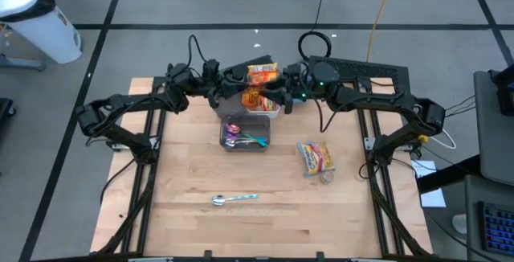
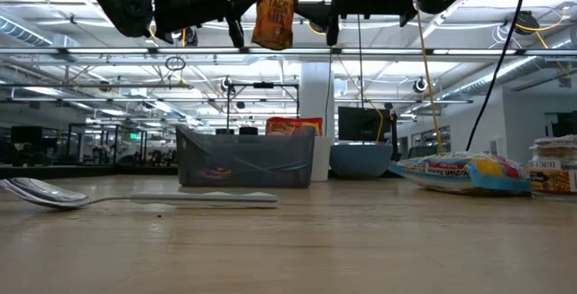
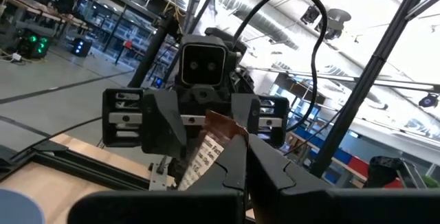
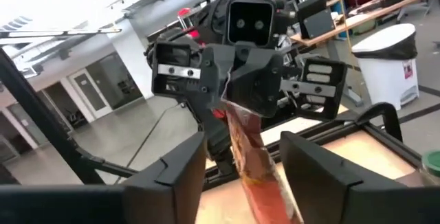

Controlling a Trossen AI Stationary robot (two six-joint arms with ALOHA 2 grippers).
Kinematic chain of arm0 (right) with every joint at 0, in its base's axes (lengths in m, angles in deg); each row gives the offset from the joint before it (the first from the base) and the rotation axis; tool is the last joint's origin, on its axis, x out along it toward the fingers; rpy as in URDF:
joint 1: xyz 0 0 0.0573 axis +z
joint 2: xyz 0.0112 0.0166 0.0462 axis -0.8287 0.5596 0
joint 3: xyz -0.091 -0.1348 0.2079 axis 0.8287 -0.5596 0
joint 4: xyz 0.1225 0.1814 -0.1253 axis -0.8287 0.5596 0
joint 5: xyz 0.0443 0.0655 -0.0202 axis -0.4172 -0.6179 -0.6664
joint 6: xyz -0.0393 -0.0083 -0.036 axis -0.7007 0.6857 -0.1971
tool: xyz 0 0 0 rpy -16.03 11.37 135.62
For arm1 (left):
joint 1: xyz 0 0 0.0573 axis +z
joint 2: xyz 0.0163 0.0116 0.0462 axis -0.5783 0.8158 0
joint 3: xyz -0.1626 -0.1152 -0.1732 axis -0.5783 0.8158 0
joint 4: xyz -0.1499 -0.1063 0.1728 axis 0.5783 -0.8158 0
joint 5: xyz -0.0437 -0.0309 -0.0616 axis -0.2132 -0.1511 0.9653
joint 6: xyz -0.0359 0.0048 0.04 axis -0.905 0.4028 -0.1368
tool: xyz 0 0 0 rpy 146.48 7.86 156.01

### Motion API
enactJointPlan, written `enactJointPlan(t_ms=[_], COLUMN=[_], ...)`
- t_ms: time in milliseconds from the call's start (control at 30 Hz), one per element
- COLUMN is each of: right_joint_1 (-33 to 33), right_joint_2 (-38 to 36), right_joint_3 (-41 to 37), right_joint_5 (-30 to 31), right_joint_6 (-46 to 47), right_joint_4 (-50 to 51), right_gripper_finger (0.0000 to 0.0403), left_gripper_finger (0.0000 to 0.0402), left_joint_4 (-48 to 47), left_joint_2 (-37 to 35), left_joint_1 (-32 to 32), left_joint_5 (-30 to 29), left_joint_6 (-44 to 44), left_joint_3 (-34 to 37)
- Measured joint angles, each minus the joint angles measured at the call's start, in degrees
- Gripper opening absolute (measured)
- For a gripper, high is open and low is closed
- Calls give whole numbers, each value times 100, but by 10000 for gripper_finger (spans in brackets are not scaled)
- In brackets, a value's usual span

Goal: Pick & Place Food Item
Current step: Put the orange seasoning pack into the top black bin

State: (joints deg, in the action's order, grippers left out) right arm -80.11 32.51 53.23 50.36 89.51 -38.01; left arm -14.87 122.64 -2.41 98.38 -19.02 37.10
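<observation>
An orange food packet (image 2: 275,19) hangs high above the table's far middle, between my two grippers. It also shows in the high view (image 1: 262,72). My left gripper (image 3: 240,152) comes from the table's left and is shut on the packet. My right gripper (image 4: 244,159) faces it from the right and is open. Its two fingers stand on either side of the packet's lower part (image 4: 256,169), and I see no touch. Below stand a clear bin (image 1: 245,134) with spoons and a bowl (image 1: 271,109) holding another orange packet (image 1: 254,99). My left gripper pinches the packet's upper end (image 4: 231,99) between its two fingers. The fingers lie about level and come from the table's left. The packet hangs below the fingers, roughly upright and lifted clear of the table and the bin.
A colourful snack bag (image 1: 316,157) lies on the table's right part with a small round thing (image 1: 328,177) beside it. A metal spoon (image 1: 233,200) lies near the front middle. There is free wood between them and along the left side.
</observation>
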Motion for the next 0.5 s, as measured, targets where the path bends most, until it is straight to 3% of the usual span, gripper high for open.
enactJointPlan(t_ms=[333, 500], right_joint_1=[0, 0], right_joint_2=[0, 0], right_joint_3=[0, 0], right_joint_5=[0, 2], right_joint_6=[-65, -103], right_joint_4=[23, 25], right_gripper_finger=[24, 6], left_gripper_finger=[4, 11], left_joint_4=[0, -4], left_joint_2=[0, 0], left_joint_1=[0, -2], left_joint_5=[-51, -248], left_joint_6=[-22, -136], left_joint_3=[0, 0])
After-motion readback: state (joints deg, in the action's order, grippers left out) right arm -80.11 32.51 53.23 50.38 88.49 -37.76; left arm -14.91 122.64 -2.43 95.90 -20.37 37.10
